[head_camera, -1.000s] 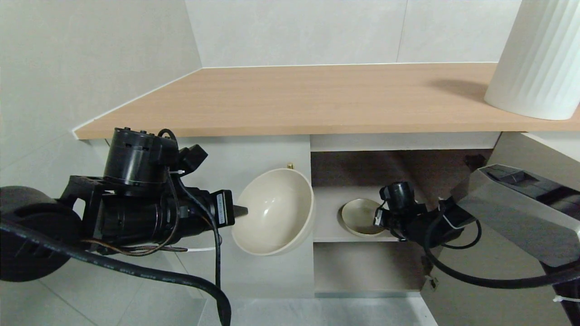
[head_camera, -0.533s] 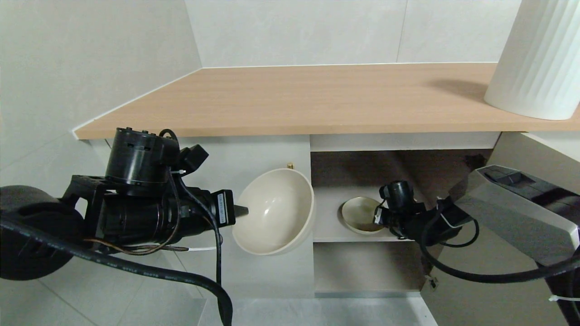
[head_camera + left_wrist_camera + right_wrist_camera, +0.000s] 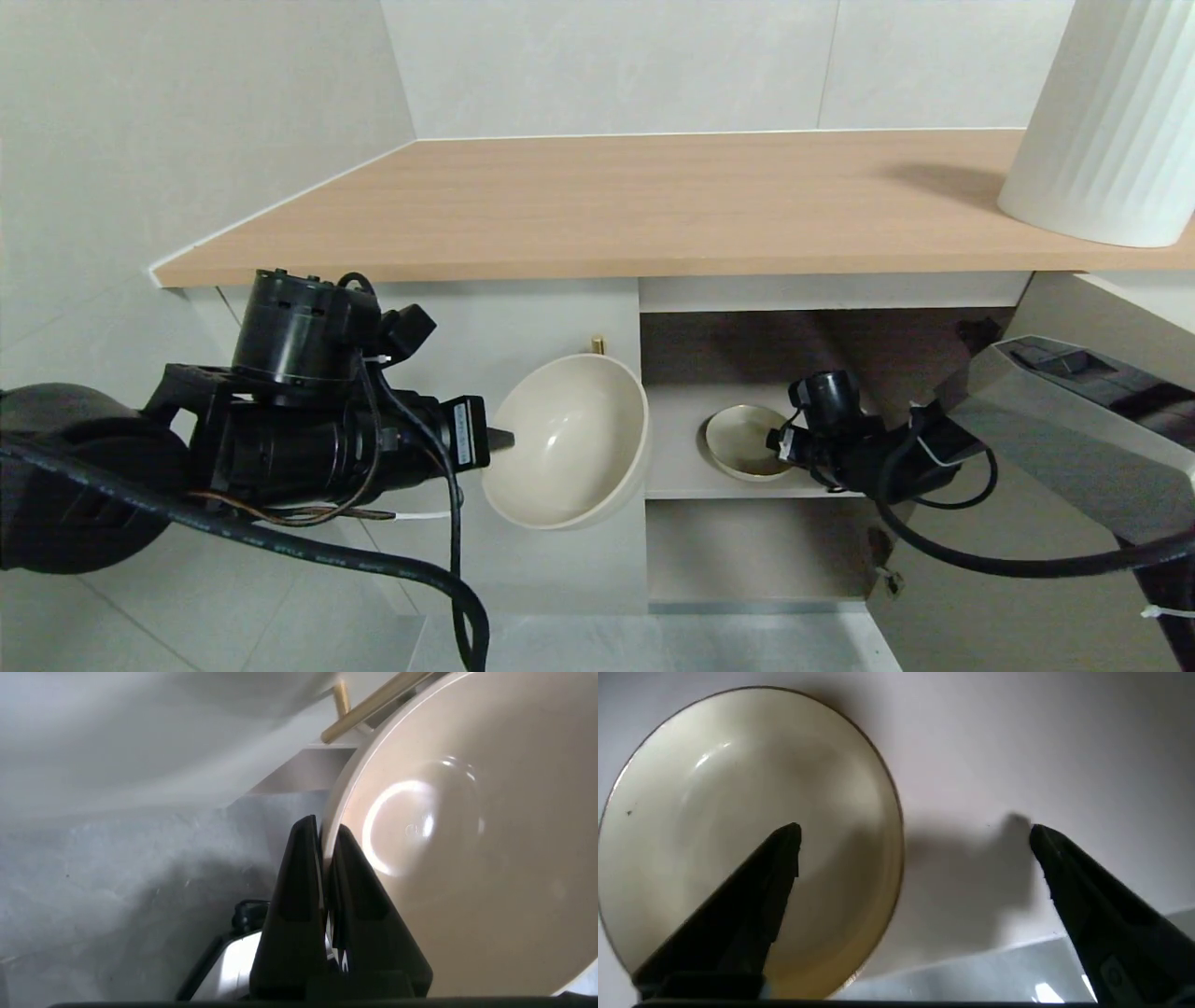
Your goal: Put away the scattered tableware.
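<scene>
Beside the open shelf (image 3: 674,453): bowl (image 3: 565,441) pinched by its rim in left gripper (image 3: 325,859).
Shelf lies to bowl's right; right gripper (image 3: 913,840), jaws spread, hovers over small dish (image 3: 752,831) there.

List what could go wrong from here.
1. The left gripper pinches only the rim of the tilted bowl; it might slip or twist out.
2. The bowl hangs near the knob of the closed door and could knock it.
3. The right gripper, jaws open astride the small dish's edge, might nudge it along the shelf.
</scene>
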Controlling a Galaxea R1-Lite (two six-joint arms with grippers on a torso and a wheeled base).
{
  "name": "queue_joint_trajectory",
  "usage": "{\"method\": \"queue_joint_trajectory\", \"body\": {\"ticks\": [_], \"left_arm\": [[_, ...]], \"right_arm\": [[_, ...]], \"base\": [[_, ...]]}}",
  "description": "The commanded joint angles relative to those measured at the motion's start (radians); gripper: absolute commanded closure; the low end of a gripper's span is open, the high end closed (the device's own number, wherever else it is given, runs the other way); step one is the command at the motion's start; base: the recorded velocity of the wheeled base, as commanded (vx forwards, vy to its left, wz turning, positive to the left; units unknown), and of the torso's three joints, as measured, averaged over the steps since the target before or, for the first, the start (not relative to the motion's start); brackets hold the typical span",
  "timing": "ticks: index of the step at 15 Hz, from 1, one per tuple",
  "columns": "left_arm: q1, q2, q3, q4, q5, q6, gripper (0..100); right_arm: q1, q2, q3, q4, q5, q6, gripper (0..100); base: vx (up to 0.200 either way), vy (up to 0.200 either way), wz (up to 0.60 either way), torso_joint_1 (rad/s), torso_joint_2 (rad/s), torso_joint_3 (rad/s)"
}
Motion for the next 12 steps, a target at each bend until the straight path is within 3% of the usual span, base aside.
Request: {"method": "queue_joint_trajectory", "body": {"ticks": [1,4,6,8,12], "left_arm": [[-0.004,0.025,0.000,0.000,0.002,0.001,100],[-0.051,0.089,0.000,0.013,0.089,0.001,100],[-0.102,0.166,0.000,0.032,0.186,0.001,100],[-0.126,0.204,0.000,0.030,0.216,0.001,100],[-0.145,0.235,0.002,0.032,0.218,0.001,100]], "right_arm": [[0.004,-0.055,0.036,-0.001,0.003,0.000,0],[0.066,-0.203,0.168,-0.001,0.063,-0.043,0],[0.136,-0.344,0.301,-0.001,0.198,-0.101,0],[0.192,-0.408,0.364,-0.001,0.242,-0.129,0],[0.268,-0.460,0.439,-0.008,0.265,-0.184,0]], "base": [[0.000,0.000,0.00,0.000,0.00,0.000],[0.000,0.000,0.00,0.000,0.00,0.000],[0.000,0.000,0.00,0.000,0.00,0.000],[0.000,0.000,0.00,0.000,0.00,0.000],[0.000,0.000,0.00,0.000,0.00,0.000]]}}
